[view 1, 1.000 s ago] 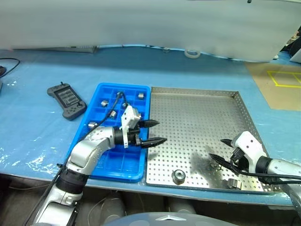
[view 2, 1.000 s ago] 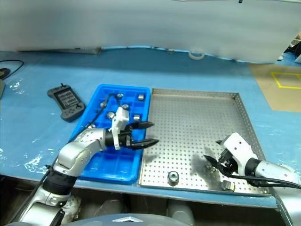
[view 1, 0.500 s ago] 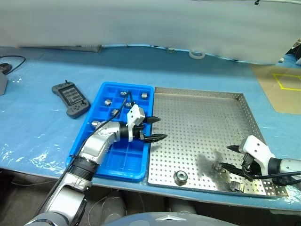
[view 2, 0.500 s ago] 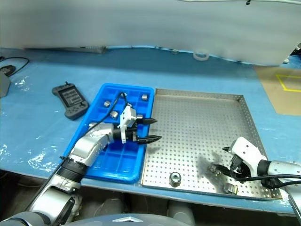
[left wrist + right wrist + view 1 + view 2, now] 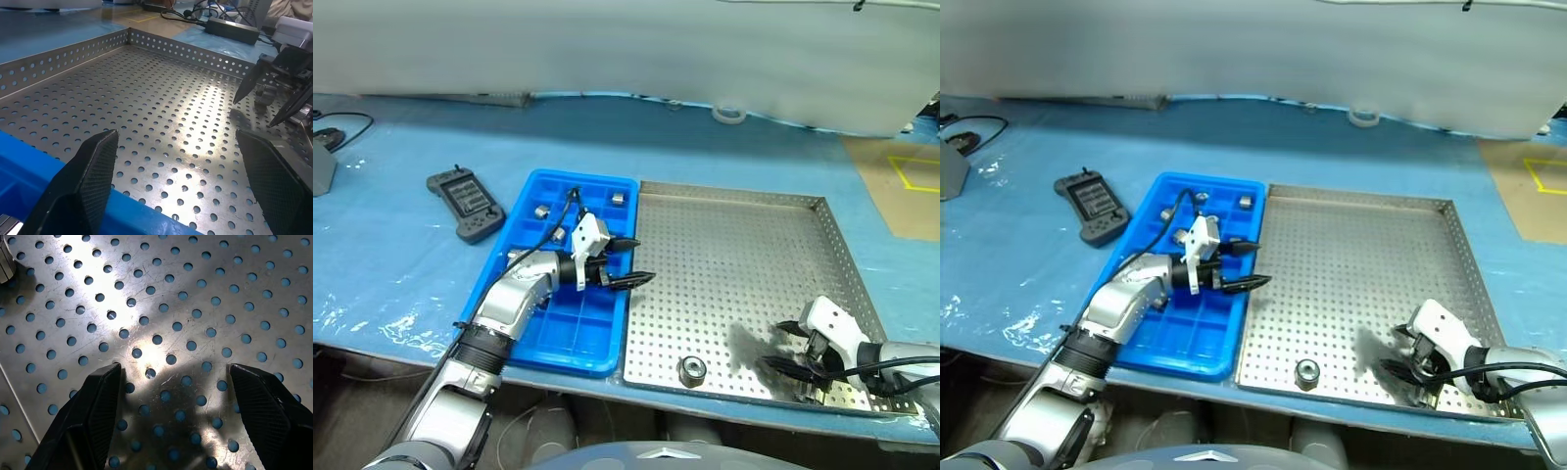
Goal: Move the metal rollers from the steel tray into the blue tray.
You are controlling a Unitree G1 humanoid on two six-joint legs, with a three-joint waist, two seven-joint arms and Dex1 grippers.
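Note:
The steel tray (image 5: 734, 245) lies to the right of the blue tray (image 5: 558, 313). Several metal rollers (image 5: 540, 211) sit in the blue tray's far compartments. One roller (image 5: 691, 369) stands near the steel tray's front rim, and another roller (image 5: 262, 94) lies just on the near side of my right gripper's fingers. My left gripper (image 5: 644, 259) is open and empty, pointing right over the seam between the two trays. Low over the steel tray's near right corner, my right gripper (image 5: 773, 345) is open with only perforated floor between its fingers (image 5: 98, 401).
A black handheld controller (image 5: 465, 203) lies on the blue table cover left of the blue tray. A white tape ring (image 5: 729, 113) sits at the table's far edge. The table's front edge runs just below both trays.
My right gripper has drawn back and sunk toward the steel tray's near right corner, staying open. The left gripper has barely shifted. The camera view has moved a little.

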